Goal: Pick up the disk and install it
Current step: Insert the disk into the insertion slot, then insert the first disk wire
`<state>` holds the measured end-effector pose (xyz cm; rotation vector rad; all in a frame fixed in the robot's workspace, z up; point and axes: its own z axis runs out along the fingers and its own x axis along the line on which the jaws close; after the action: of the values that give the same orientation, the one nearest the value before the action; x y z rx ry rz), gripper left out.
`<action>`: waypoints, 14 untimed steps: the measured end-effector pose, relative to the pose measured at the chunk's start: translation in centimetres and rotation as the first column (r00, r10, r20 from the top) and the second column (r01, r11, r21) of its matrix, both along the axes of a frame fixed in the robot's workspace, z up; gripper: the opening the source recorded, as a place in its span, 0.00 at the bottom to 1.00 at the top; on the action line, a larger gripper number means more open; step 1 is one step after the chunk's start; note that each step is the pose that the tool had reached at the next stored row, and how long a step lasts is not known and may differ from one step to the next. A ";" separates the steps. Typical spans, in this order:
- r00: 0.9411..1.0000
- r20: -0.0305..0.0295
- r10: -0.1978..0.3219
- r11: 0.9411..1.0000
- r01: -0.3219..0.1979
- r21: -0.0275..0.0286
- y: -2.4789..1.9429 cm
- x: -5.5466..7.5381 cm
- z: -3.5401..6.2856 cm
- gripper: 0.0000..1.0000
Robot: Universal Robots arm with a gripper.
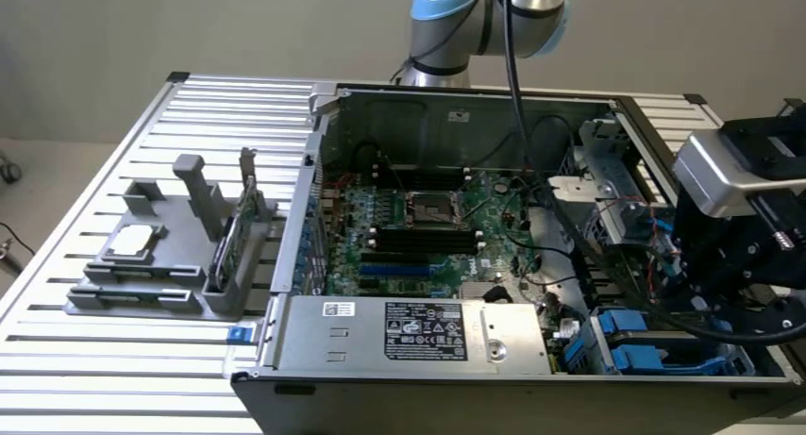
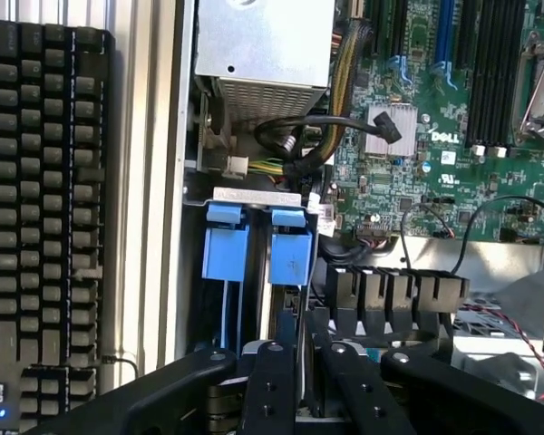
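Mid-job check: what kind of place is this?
Probably a lab or workshop bench for robotic PC assembly: an open computer case sits on a slatted aluminium table, with a grey parts fixture and a keyboard nearby.

**A:** What does the arm (image 1: 444,39) look like?

**B:** Round silver-grey joints, with light-blue caps (image 1: 435,6) on their ends. A thin black cable (image 1: 511,67) hangs alongside it.

**A:** And out at the wrist?

**B:** A silver-grey box (image 1: 724,171) with rounded corners sits on a chunky black housing (image 1: 756,256). A thicker black lead (image 1: 705,328) curls beneath that.

**A:** The gripper (image 2: 301,362)?

**B:** Matt black all over in the wrist view. It is built from flat, angular links bolted together, with silvery pivot pins (image 2: 219,357) at the joints and small round holes down the inner bars
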<state>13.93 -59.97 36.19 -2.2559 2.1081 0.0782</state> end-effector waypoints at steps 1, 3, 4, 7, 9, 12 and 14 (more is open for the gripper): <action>1.000 0.000 0.000 1.000 0.000 0.000 0.00 0.0 0.29 0.19; 1.000 0.000 0.000 1.000 0.000 0.000 0.00 0.0 0.47 0.19; 1.000 0.000 0.000 1.000 0.000 0.001 0.00 0.0 0.47 0.19; 1.000 0.000 0.000 1.000 0.000 0.001 0.00 0.0 0.47 0.19; 1.000 0.000 0.000 1.000 0.000 0.000 0.00 0.0 0.48 0.19; 1.000 0.000 0.000 1.000 0.000 0.000 0.00 0.0 0.48 0.19; 1.000 0.000 0.000 1.000 0.000 0.000 0.00 0.0 0.48 0.19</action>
<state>13.93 -59.98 36.66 -2.2556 2.1078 0.0787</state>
